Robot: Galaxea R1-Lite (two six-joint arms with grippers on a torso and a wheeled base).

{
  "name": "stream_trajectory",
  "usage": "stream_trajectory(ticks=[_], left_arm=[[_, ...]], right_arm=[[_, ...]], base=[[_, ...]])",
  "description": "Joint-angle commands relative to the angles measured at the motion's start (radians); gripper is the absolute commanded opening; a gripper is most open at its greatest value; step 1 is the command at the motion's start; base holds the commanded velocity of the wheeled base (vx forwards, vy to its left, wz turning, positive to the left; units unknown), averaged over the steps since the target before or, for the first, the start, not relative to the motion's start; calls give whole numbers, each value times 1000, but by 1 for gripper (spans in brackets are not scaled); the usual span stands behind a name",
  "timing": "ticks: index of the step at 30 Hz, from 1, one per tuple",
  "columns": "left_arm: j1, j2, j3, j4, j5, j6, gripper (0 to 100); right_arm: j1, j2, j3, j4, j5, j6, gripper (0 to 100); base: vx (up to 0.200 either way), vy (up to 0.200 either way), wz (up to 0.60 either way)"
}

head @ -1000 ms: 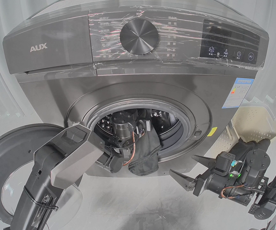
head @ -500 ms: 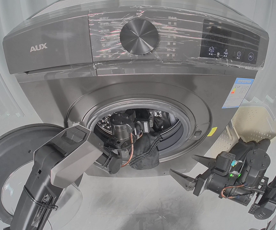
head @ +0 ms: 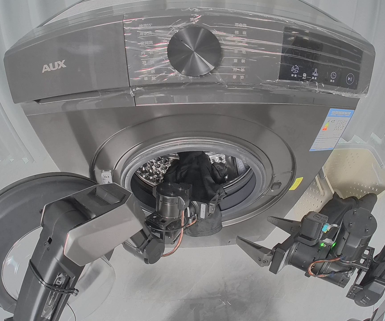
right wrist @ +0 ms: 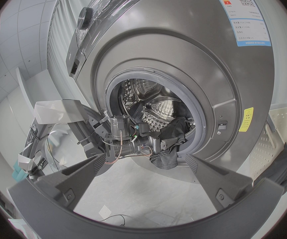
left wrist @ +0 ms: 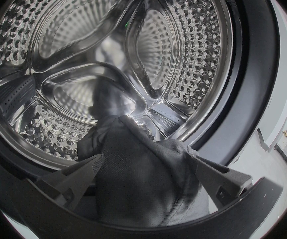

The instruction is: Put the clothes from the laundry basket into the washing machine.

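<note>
The washing machine (head: 188,112) stands with its drum (left wrist: 93,60) exposed. A dark garment (head: 199,179) lies across the lower rim of the opening, partly inside the drum and partly hanging down outside. My left gripper (head: 217,201) is at that rim, open, with the dark garment (left wrist: 143,180) lying between its spread fingers (left wrist: 83,170). My right gripper (head: 263,236) hangs open and empty low at the right, in front of the machine. From the right wrist view, the left gripper (right wrist: 165,143) sits against the garment (right wrist: 171,140) at the door opening.
The round door (head: 9,228) is swung open at the lower left, behind my left arm. A cream laundry basket (head: 357,170) stands to the right of the machine with dark clothes (head: 341,206) in it. Bare floor (head: 201,281) lies in front.
My left gripper has drawn back out of the drum and lowered to the rim. More of the dark garment now sits inside the drum, and less hangs outside. The right arm has stayed still.
</note>
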Motion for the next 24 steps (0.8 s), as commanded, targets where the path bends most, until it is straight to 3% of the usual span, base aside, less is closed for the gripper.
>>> stream_trajectory(ticks=[1,5,6,12,24], left_arm=[[-3,22,3,-1,-1,3,100],[-5,37,2,-4,-1,3,100],[-5,37,2,-4,-1,3,0],[-6,58,-36,-15,-1,2,0],[44,95,-382,-36,71,-9,0]], right_arm=[[0,2,0,0,0,0,100],[1,0,0,0,0,0,100],[1,0,0,0,0,0,100],[1,0,-2,0,0,0,100],[1,-4,-3,0,0,0,100]], base=[[0,0,0],[0,0,0],[0,0,0],[0,0,0],[0,0,0]])
